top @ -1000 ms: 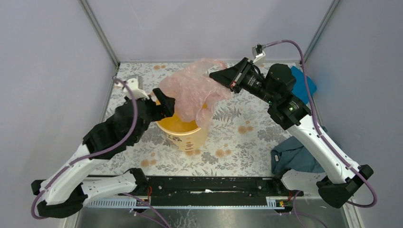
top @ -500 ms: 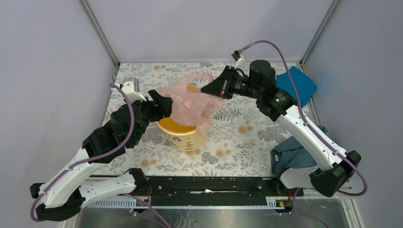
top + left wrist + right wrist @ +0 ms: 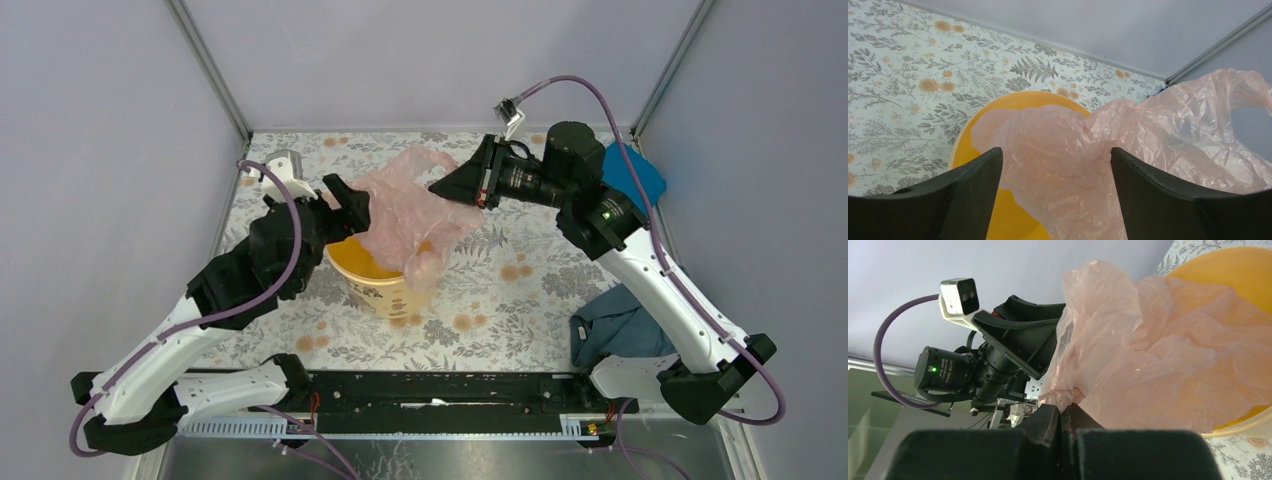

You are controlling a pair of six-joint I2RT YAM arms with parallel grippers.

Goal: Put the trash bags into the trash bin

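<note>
The pale pink trash bag (image 3: 405, 205) hangs crumpled over the mouth of the yellow trash bin (image 3: 385, 285), partly draped inside it. My right gripper (image 3: 442, 187) is shut on a bunched corner of the bag (image 3: 1158, 355), at the bin's far right; the pinch shows between its fingertips (image 3: 1065, 407). My left gripper (image 3: 350, 210) is open at the bin's left rim. In the left wrist view its gripper (image 3: 1055, 160) frames the bag (image 3: 1148, 135) and the bin (image 3: 960, 142), with film lying loose between the jaws.
A bright blue folded cloth (image 3: 640, 175) lies at the back right corner. A dark teal cloth (image 3: 620, 325) is heaped at the front right beside the right arm's base. Grey walls and metal posts close in the floral table (image 3: 500, 300).
The right gripper has lowered the bag toward the bin, so the film now sags onto the bin's mouth. The left gripper has shifted a little farther back, against the bag.
</note>
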